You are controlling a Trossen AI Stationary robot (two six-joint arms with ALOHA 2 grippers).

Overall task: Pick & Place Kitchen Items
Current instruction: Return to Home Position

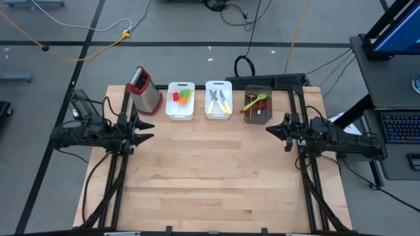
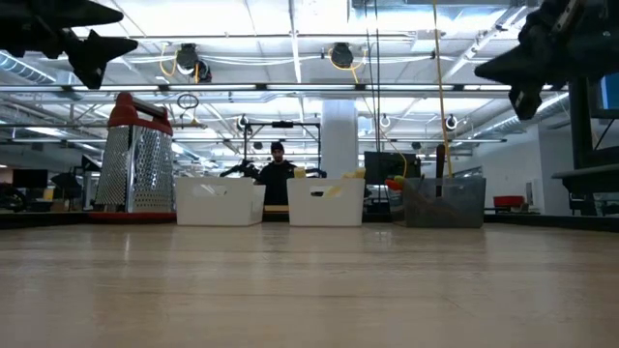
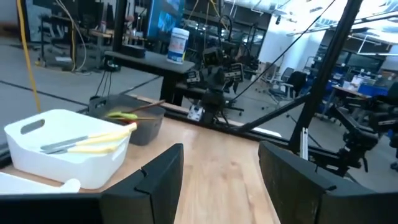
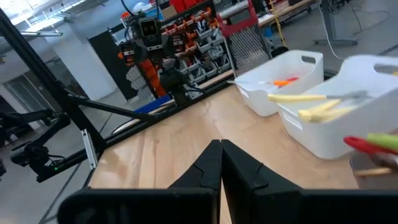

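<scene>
Knives (image 1: 220, 101) sit in the right white bin (image 1: 218, 117); left gripper (image 1: 151, 130) half open and empty, right gripper (image 1: 269, 129) pinched closed on nothing, canister (image 3: 178, 45) label unreadable.

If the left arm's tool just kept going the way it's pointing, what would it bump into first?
Likely the right arm's tool, facing it across the table; nothing stands between them in the high view, though their heights are hard to compare.

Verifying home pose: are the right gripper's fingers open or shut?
Shut. The right gripper shows its two dark fingers touching, nothing between them, above the light wooden table.
</scene>
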